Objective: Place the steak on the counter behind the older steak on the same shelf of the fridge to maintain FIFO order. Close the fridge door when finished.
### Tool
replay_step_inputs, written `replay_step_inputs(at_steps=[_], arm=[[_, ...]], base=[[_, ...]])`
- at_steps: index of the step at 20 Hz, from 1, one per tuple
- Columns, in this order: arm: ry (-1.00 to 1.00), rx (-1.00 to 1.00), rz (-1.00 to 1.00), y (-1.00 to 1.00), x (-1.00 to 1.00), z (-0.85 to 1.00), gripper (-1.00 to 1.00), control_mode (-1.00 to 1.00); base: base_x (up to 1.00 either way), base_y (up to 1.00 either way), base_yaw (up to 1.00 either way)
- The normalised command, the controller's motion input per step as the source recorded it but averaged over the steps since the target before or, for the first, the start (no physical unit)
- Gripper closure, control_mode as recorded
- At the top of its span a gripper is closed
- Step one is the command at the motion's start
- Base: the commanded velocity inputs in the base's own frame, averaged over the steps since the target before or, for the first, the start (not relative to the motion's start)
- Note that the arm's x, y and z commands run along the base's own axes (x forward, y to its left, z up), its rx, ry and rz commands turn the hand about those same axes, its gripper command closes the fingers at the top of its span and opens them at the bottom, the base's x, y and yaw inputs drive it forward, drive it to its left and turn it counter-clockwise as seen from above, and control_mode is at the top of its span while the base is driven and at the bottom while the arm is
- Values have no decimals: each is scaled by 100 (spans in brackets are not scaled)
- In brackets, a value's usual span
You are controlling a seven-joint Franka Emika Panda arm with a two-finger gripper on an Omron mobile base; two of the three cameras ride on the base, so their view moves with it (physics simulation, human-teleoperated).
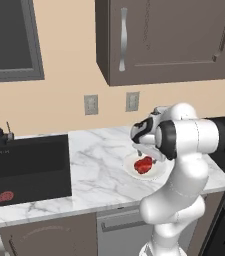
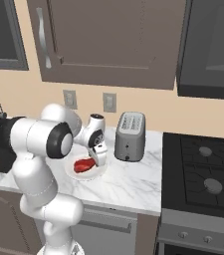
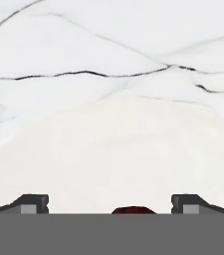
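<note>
Step in hand: picking up the steak (image 1: pixel 143 164), which lies on a plate (image 1: pixel 132 169) on the worktop (image 1: pixel 96 165). The tool (image 3: pixel 110 203) hangs spread just above it. Next: lower, then pinch.

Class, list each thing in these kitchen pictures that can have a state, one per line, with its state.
Gripper: open, fingers spread either side of the steak.
Steak: lying on the plate, not gripped.
Plate: flat on the counter.
Upper cabinet: door closed.
Toaster: upright.
Sink: empty, tap not running.
</note>
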Motion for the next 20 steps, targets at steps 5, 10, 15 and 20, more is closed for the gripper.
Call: replay_step_inputs(at_steps=[5,10,15,20], arm=[[-6,0,2,1,-67,-16,-100,-100],[0,0,6,14,-39,-24,-100,-100],[0,0,8,13,-4,-27,-100,-100],[1,-1,7,15,-6,-50,-100,-100]], base=[[0,0,0],[0,0,0],[0,0,0],[0,0,0]])
